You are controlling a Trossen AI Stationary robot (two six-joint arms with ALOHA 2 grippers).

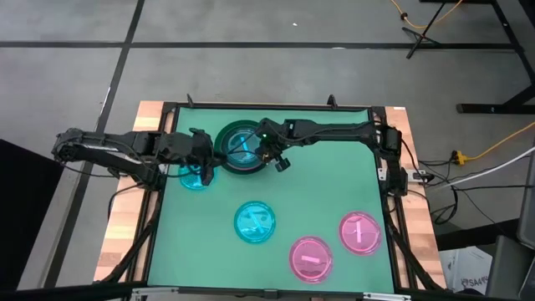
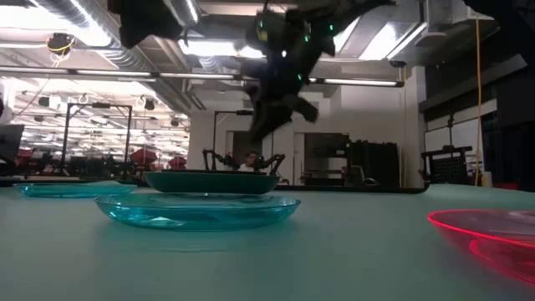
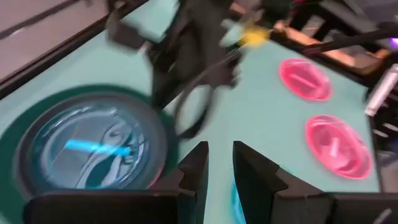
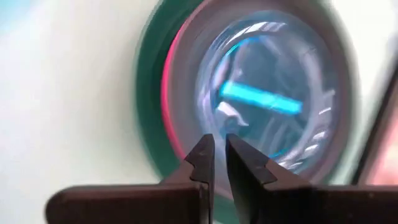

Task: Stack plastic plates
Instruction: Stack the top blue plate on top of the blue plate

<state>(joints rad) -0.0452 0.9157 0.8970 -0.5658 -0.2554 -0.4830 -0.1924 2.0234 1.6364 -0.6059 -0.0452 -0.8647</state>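
Note:
A stack of plates (image 1: 238, 148) stands at the table's far middle: dark green at the bottom, a hot pink rim (image 4: 166, 87), dark grey, and a translucent cyan plate (image 4: 267, 93) on top. A second cyan plate (image 1: 195, 176) lies flat left of the stack, and a third (image 1: 255, 221) sits mid-table. Two translucent pink plates (image 1: 311, 257) (image 1: 360, 232) lie near the right front. My left gripper (image 1: 203, 171) hovers over the stack's left edge, its fingers (image 3: 193, 168) a narrow gap apart. My right gripper (image 1: 278, 161) hangs shut above the stack's right edge (image 2: 276, 109).
A black frame (image 1: 376, 109) borders the green mat (image 1: 326, 192). Both arms reach in over the far half, close together around the stack. The low view shows the middle cyan plate (image 2: 196, 209) in front of the stack (image 2: 213, 181), and the room behind it.

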